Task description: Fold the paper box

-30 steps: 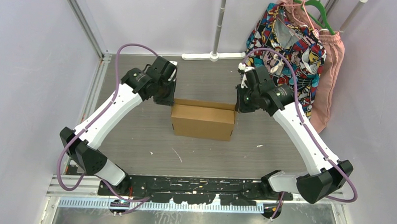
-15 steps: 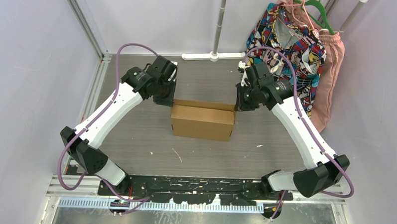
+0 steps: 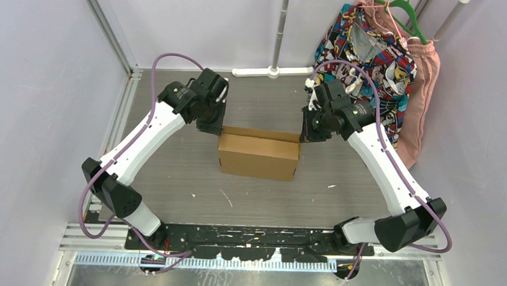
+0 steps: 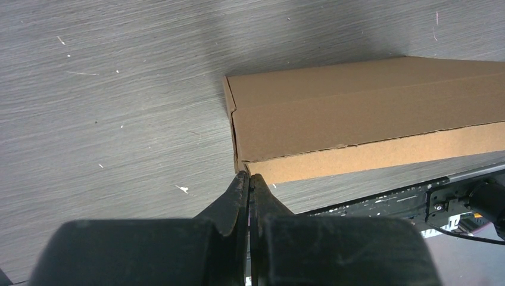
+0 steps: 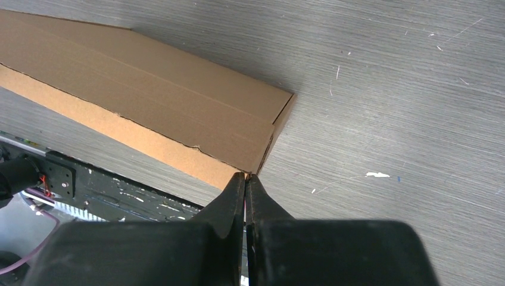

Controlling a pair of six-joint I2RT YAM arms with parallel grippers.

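Black and pinched fully together on the thin cardboard edge, the left hand (image 4: 249, 180) sets its tip at the far left corner of the paper box (image 4: 357, 119). The right hand (image 5: 245, 179), equally closed on the edge, meets the far right corner. The box is held above the surface between them, apparently folded shut. To finish well, I judge both tips should press evenly and low, so that neither end skews nor the lid lifts. Its cardboard is matte brown, shallow and rectangular, with a slightly ragged cut edge. The surface (image 3: 173, 172) is grey, streaked like wood grain and flecked white.
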